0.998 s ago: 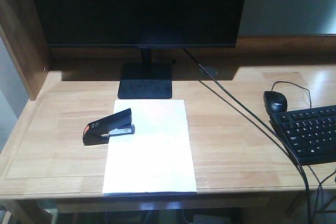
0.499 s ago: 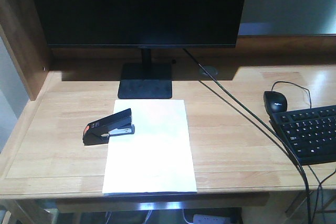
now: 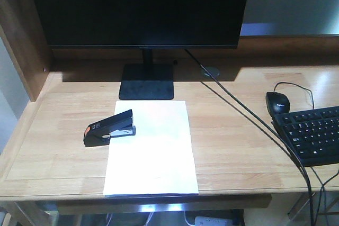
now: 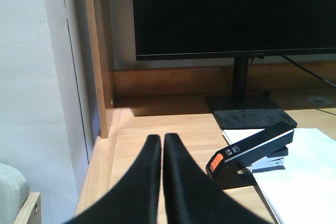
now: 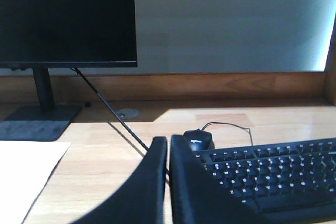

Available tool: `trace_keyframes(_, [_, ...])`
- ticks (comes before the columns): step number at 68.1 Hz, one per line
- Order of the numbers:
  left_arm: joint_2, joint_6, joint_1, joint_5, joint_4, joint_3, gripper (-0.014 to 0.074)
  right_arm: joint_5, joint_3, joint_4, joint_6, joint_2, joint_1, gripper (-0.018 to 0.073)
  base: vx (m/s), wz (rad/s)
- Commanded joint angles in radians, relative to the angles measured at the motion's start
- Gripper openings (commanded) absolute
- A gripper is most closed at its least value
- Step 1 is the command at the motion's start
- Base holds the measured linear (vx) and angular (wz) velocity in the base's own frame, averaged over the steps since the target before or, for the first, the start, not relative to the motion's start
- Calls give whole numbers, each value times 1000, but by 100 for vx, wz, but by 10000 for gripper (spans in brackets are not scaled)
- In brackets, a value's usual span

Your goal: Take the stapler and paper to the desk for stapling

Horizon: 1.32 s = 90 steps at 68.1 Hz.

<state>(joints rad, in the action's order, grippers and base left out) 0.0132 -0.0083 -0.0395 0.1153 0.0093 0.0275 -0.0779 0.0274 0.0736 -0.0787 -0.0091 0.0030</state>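
Note:
The black stapler with an orange-red rear patch rests on the left edge of the white paper, which lies flat on the light-wood desk in front of the monitor. In the left wrist view the stapler is to the right of my left gripper, which is shut and empty, apart from it; the paper shows at the right. In the right wrist view my right gripper is shut and empty, with a corner of the paper at the left. Neither gripper shows in the front view.
A black monitor on a stand is behind the paper. A black mouse and keyboard sit at the right, with a cable running across the desk. A wooden side panel rises at the left.
The stapler and paper have not moved. The view is the same, but it is brighter under the desk's front edge.

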Motion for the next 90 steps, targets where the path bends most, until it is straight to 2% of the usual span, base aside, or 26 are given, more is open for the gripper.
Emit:
trace_keyframes(1, [14, -10, 1, -73, -9, 28, -7, 45, 4, 4, -6, -15, -5, -10, 0, 0])
trace_keyframes(90, [14, -10, 1, -73, -9, 28, -7, 46, 4, 7, 6, -15, -5, -10, 0, 0])
